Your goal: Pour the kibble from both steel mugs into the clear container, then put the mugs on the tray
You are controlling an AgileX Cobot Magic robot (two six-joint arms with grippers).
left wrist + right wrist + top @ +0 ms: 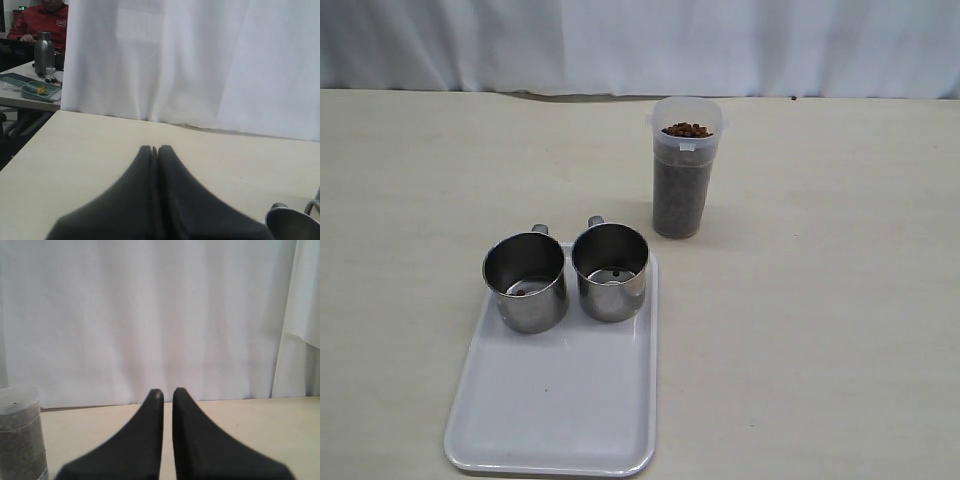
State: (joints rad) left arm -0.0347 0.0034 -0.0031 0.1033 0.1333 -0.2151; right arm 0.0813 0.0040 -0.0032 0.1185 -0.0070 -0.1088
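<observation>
The kibble point(687, 130) lies in the clear container point(682, 190), filling it almost to the open collar; brown pellets show at the top and a darker mass shows through the cloudy wall. The container stands upright on the table point(820, 330), off the tray, beyond the tray's far right corner and apart from it.

The two mugs stand upright side by side on the far end of the tray point(555, 410); the left mug point(525, 282) and the right mug point(610, 272) are close together, and whether they touch I cannot tell. Their handles point away, towards the curtain; the right mug sits just inside the tray's right rim. Each is all but empty; a dark speck or two shows in each bottom, pellet or reflection I cannot tell. The near half of the tray is bare white plastic.

In the left wrist view the left gripper point(157, 148) has its dark fingers pressed together with nothing between them; it hangs above the table, and a mug rim point(292, 225) shows near it at the picture's edge. In the right wrist view the right gripper point(167, 391) is closed down to a thin slit at the tips and grips nothing; the container point(20, 440) stands off to one side of it, not touching.

A white curtain point(640, 40) closes off the far edge of the table; past its edge the left wrist view catches a person in red point(42, 20) at another table with a metal bottle point(44, 52).
</observation>
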